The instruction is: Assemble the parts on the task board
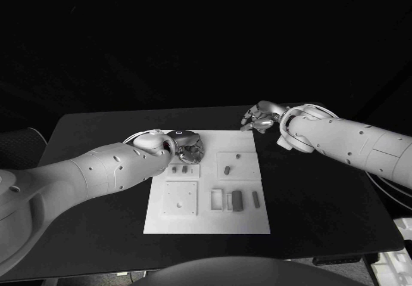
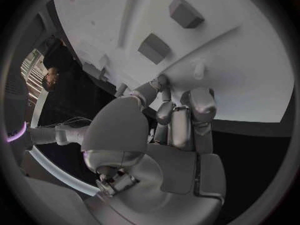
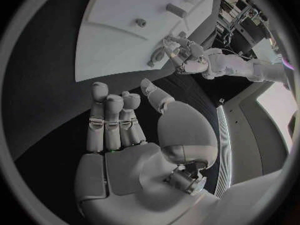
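Since our left hand (image 1: 187, 147) was closed, most likely on something, low over the task board's (image 1: 250, 223) far-left corner near two small parts (image 1: 178, 170), and the right hand (image 1: 262, 117) sat open off-board, we figured a clumsy reach could've knocked those parts loose.

Task board (image 1: 206, 223): matt white, smooth. Worktop (image 1: 326, 208): matt black. Left hand (image 1: 187, 148): glossy silver metal look.

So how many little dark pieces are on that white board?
6 dark pieces. Two sit side by side just below the left hand, two on the upper-right panel, and two longer ones lower right. The hand may hide more.
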